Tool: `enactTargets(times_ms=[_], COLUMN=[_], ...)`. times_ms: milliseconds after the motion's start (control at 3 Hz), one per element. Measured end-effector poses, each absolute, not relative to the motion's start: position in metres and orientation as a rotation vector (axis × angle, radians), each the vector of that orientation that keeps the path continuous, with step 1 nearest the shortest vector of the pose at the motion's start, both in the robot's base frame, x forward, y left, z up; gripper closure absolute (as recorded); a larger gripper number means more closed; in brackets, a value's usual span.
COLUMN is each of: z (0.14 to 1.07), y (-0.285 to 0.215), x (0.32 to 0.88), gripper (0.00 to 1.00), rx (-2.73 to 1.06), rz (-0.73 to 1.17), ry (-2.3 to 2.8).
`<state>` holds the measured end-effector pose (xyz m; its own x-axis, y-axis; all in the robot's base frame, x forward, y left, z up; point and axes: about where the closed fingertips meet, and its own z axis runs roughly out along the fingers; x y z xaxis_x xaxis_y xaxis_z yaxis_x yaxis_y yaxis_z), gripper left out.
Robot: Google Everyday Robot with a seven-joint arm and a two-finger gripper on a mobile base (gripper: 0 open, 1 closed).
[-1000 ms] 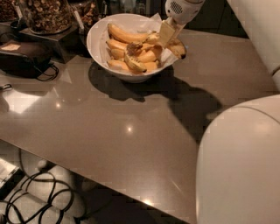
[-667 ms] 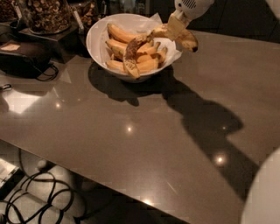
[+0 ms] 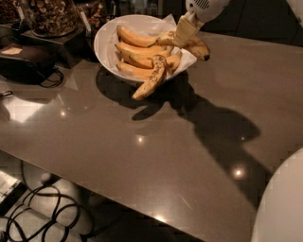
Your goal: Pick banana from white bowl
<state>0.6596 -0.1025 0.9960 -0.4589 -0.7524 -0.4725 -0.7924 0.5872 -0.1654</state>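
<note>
The white bowl (image 3: pixel 105 45) stands at the back of the grey-brown table (image 3: pixel 156 142), with a paper liner (image 3: pixel 171 21) at its right rim. Several yellow bananas (image 3: pixel 135 49) lie in it. One spotted banana (image 3: pixel 150 80) hangs over the front rim, its tip above the table. My gripper (image 3: pixel 184 31) comes down from the top over the bowl's right rim and is shut on a banana (image 3: pixel 198 47), held at rim height and reaching out to the right of the bowl.
Glass jars of brown snacks (image 3: pixel 47 14) stand on a dark stand at the back left. A black device (image 3: pixel 26 59) with a cable lies left of the bowl. Cables (image 3: pixel 42 215) lie on the floor below the table's front edge. My white body (image 3: pixel 281 203) fills the bottom right corner.
The gripper has risen a little and shifted right with a banana in it. A spotted banana has tipped out over the bowl's front rim. The view has not shifted.
</note>
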Motion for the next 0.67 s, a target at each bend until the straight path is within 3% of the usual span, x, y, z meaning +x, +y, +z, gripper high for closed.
enactTargets(times_ms=[333, 667], z=[0.996, 1.015], y=[-0.103, -0.093], x=[0.660, 0.614], gripper=[1.00, 1.00], rx=[-1.229, -1.271], rz=[0.106, 0.142], ry=[2.315, 2.304])
